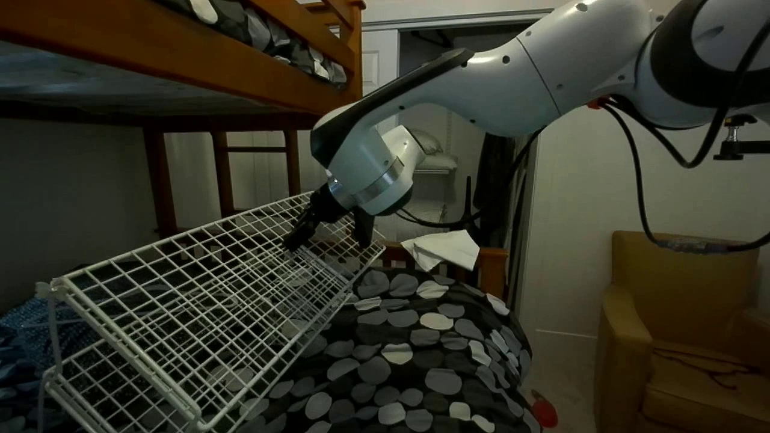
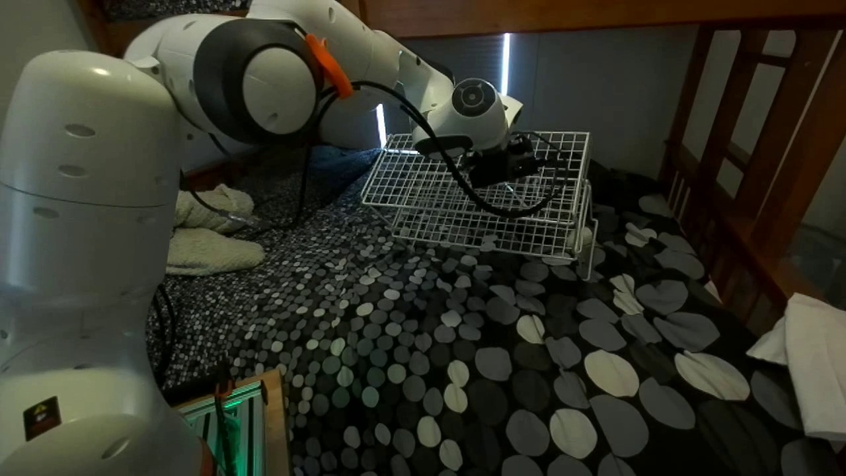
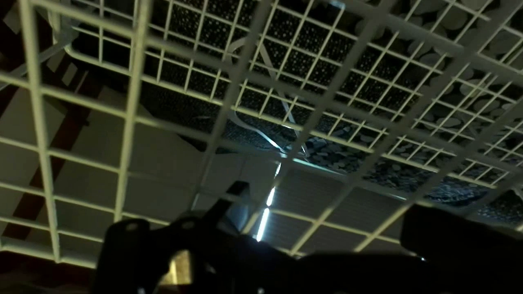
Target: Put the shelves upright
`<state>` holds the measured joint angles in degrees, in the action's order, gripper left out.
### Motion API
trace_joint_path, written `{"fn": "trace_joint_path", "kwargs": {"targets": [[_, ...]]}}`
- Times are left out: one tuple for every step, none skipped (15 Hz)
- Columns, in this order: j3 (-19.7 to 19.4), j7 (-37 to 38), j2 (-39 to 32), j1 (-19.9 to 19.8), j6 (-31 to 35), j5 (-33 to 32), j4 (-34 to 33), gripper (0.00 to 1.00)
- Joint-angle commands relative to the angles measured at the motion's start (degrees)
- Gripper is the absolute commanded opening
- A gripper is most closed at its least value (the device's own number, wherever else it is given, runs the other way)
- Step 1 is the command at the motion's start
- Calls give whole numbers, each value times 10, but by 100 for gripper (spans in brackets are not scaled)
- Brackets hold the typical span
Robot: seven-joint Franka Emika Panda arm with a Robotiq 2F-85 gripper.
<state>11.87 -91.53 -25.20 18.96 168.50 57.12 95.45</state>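
The shelves [image 1: 204, 288], a white wire-grid rack with two mesh tiers, rest on the bed in both exterior views [image 2: 449, 192]. The upper tier is tilted, and thin wire legs show at the ends. My black gripper [image 1: 328, 240] is at the upper tier near one end; it also shows over the mesh in an exterior view [image 2: 522, 162]. In the wrist view its fingers [image 3: 327, 204] stand wide apart, with the mesh [image 3: 322, 222] between and around them. A wire crosses in front of one finger, which seems to reach through the grid. The fingers are not closed on a wire.
The brown bunk bed frame [image 1: 228, 72] overhangs the rack, with a ladder and rails [image 2: 747, 152] beside it. Dotted bedding [image 1: 415, 355] lies underneath. A white cloth [image 1: 445, 248] hangs on the footboard. A cream blanket [image 2: 215, 251] lies by the robot base. A yellow armchair [image 1: 680, 337] stands apart.
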Motion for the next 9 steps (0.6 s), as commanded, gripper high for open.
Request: {"fn": "trace_joint_path", "kwargs": {"targets": [[66,-107,-52,-27,-20,50,-62,100],[77,-127,-59,-35,-21,59,-71,100],[84,-136,-65,-40,-25,65,-77,100],[84,-140,-71,-42,-24,62,-81,100],[84,-142,-79,-43,-22,59,-86,100],[82,-138,-87,-43,-20,57,-89,100],[81,-136,-95,-42,-15,57,-96,100],[82,-130,-100,-40,-4,60,-101,100],[82,-126,-102,-37,12,64,-104,100]]}}
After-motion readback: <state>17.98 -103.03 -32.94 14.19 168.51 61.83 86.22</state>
